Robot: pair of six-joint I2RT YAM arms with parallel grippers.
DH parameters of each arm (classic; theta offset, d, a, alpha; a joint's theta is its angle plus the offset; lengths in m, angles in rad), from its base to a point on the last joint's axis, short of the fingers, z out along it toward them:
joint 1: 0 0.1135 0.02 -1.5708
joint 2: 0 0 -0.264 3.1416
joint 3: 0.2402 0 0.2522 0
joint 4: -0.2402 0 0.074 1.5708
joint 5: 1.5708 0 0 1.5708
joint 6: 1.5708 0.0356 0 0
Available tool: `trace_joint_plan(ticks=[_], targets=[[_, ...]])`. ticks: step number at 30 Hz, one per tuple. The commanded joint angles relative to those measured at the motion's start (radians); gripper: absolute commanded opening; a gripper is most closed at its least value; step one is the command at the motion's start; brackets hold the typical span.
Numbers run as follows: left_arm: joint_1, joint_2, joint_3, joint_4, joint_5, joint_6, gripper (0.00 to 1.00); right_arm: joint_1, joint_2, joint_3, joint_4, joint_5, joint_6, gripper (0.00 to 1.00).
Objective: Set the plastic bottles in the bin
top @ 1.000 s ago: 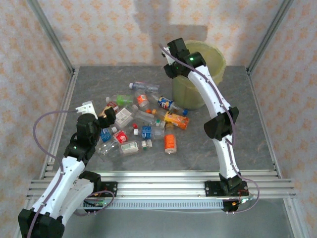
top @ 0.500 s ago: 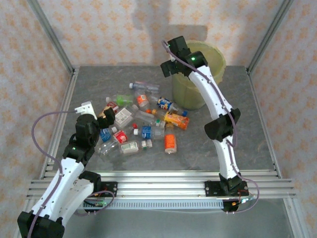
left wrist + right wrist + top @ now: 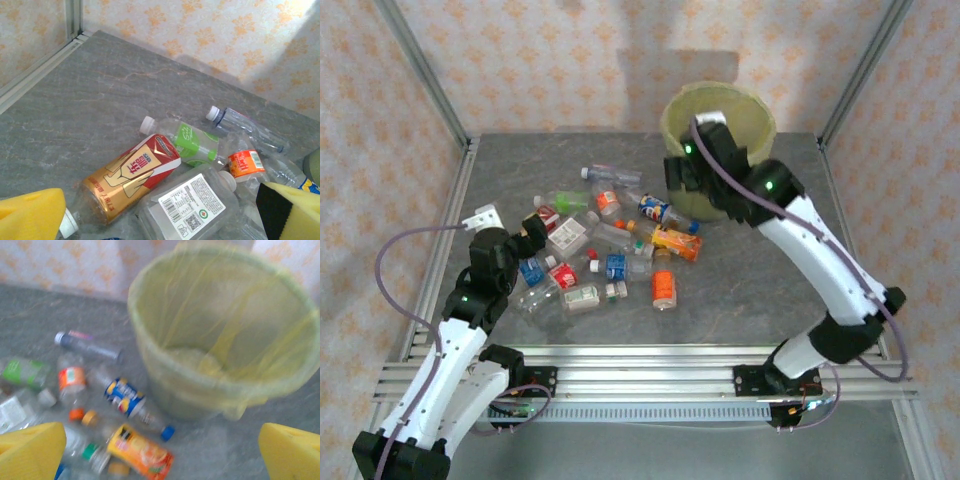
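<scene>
1. Plastic bottles (image 3: pixel 610 255) lie in a loose heap on the grey table (image 3: pixel 740 300), centre-left of the top view.
2. The bin (image 3: pixel 760 118), lined with a yellow-green bag, stands upright at the upper middle of that view, just right of the heap. What lies at its bottom is too blurred to tell.
3. The right gripper (image 3: pixel 678 188) hangs at the bin's lower-left side, over the heap's upper-right edge. In its wrist view its yellow pads (image 3: pixel 30 450) sit in the two bottom corners, so the jaws are spread wide with nothing between them.
4. A blue-labelled bottle (image 3: pixel 126 399) lies near the bin's base and an orange bottle (image 3: pixel 142 452) lies just below it.
5. The left gripper (image 3: pixel 535 233) is at the heap's left edge. Its pads (image 3: pixel 30 215) are also wide apart and empty.
6. Between those pads, low in the left wrist frame, lie a red-and-gold bottle (image 3: pixel 130 175) and a clear white-labelled bottle (image 3: pixel 192 202). A green-labelled bottle (image 3: pixel 192 145) lies just above them.
</scene>
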Motion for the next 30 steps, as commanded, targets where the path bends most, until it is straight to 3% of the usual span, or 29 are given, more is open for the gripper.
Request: trace_joint_plan(ticks=[1,8,13,18,30], targets=[[-0.011,-0.01,0.053,-0.062,-0.044,-0.047,1.0,0.02,-0.09,-0.237,0.083,-0.011,0.213,0.99],[-0.01,-0.019,0.049,-0.057,-0.005,-0.058,1.0,0.136,-0.148,-0.607,0.134,-0.135,0.47,0.96],[-0.011,-0.01,0.047,-0.066,-0.008,-0.069,1.0,0.187,-0.116,-0.748,0.248,-0.257,0.54,0.92],[-0.011,0.003,0.046,-0.06,-0.02,-0.085,1.0,0.186,-0.008,-0.747,0.307,-0.36,0.493,0.9],[-0.011,0.002,0.043,-0.065,-0.031,-0.07,1.0,0.154,0.193,-0.711,0.288,-0.332,0.478,0.69]])
